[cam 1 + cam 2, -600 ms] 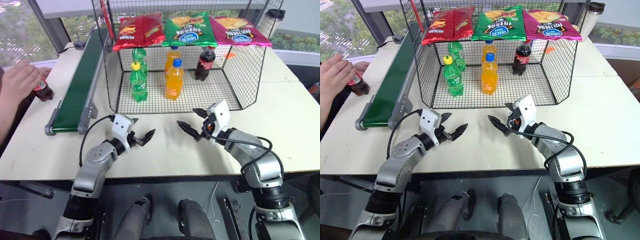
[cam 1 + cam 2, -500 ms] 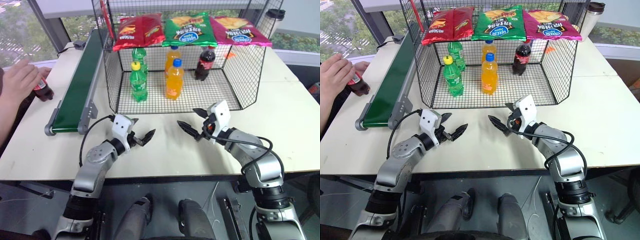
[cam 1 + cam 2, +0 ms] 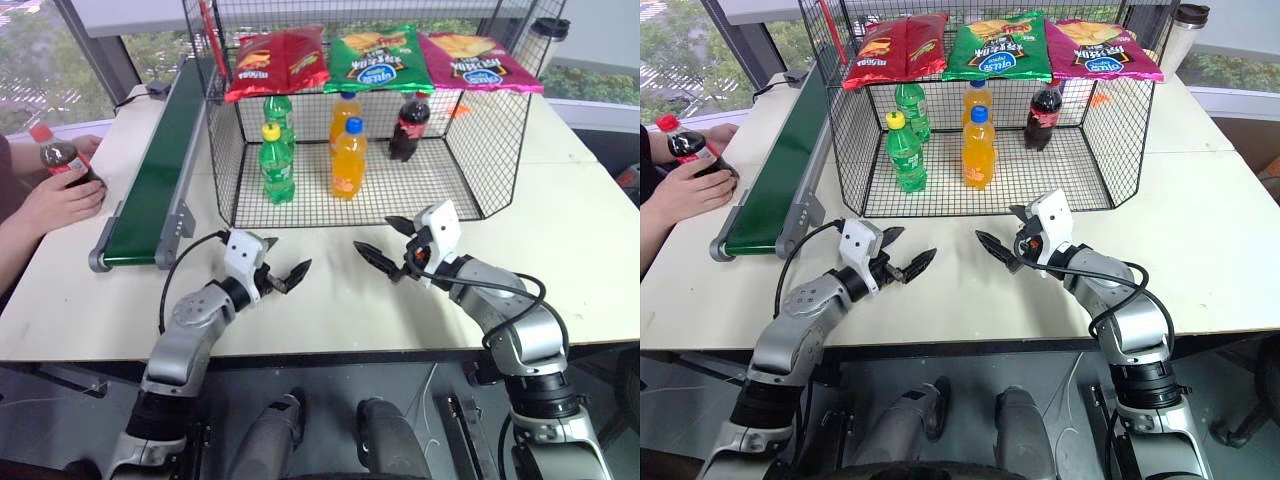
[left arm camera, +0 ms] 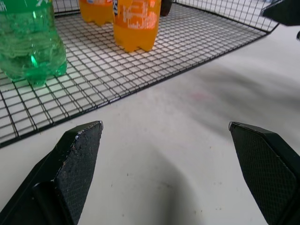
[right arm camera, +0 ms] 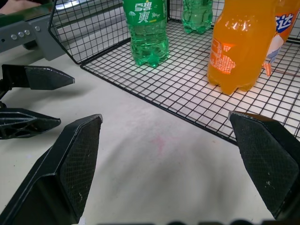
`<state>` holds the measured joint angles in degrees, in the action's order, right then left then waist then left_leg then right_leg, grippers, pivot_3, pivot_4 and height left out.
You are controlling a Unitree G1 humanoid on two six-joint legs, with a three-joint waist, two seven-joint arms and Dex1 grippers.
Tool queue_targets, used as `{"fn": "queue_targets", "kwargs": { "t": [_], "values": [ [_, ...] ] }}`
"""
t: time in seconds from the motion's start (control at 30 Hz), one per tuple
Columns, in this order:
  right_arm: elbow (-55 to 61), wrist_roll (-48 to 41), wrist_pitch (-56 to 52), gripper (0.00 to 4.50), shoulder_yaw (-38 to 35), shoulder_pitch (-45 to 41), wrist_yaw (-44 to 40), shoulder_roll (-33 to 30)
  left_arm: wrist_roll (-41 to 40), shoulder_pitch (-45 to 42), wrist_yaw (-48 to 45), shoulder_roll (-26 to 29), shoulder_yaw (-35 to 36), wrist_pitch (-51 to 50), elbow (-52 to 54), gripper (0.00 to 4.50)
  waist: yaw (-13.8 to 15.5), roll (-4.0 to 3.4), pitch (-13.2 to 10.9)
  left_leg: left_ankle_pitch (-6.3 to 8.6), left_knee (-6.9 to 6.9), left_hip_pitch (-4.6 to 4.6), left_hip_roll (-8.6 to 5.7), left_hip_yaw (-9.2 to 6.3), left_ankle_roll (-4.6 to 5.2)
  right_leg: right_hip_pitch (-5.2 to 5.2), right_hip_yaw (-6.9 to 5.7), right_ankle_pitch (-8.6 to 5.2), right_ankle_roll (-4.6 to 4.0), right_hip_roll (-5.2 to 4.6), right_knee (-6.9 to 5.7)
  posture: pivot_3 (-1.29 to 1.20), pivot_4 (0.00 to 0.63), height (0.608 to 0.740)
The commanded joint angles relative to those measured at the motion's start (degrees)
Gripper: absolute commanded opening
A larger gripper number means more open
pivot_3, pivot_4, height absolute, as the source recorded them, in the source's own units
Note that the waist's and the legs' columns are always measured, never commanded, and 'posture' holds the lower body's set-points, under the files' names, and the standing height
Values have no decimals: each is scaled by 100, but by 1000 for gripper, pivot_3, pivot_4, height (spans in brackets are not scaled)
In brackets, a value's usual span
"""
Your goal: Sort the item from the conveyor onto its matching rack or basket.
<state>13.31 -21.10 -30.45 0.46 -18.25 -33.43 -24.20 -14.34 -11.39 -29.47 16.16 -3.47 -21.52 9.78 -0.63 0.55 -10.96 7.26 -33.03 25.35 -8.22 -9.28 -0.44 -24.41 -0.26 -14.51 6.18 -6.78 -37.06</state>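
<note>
A person's hand [image 3: 62, 200] holds the cola bottle [image 3: 55, 158] upright on the table, left of the conveyor [image 3: 155, 170]. The green belt itself carries nothing. The black mesh cage [image 3: 222, 150] stands at the table's middle back, with a second cola bottle [image 3: 410, 125] inside at its right. My left gripper [image 3: 285, 260] hovers open and empty over bare table in front of the cage. My right gripper [image 3: 374, 236] faces it, also open and empty. The wrist views show wide gaps between the left gripper's [image 4: 164, 125] and the right gripper's [image 5: 164, 117] fingers.
Green soda bottles [image 3: 277, 165] and orange soda bottles [image 3: 348, 160] stand in the cage. Chip bags [image 3: 380, 58] lie across its top. A lidded cup [image 3: 548, 35] stands at the back right. The table's front edge runs just below my grippers.
The person's hand has moved off the top of the cola bottle and now grips it lower so the red cap shows. Both grippers have stayed still.
</note>
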Motion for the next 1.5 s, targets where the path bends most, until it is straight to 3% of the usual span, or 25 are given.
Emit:
{"fn": "queue_targets", "kwargs": {
  "t": [0.03, 1.5],
  "values": [
    [212, -63, 49, 4449, -65, -22, -13, 3, 13, 3, 15, 16, 14, 153, 221, 4500, 0, 0, 0, 0, 0, 0, 0, 0, 0, 0, 0, 0, 0, 0, 0, 0, 150, 738],
    [333, -177, -78, 4449, -90, -133, -163, -40, 38, -167, 60, 2, 74, 226, 93, 4500, -2, 0, 0, 0, 0, 2, 0, 0, 0, -1, 0, -3, 3, -1, 2, 0, 150, 738]
  ]
}}
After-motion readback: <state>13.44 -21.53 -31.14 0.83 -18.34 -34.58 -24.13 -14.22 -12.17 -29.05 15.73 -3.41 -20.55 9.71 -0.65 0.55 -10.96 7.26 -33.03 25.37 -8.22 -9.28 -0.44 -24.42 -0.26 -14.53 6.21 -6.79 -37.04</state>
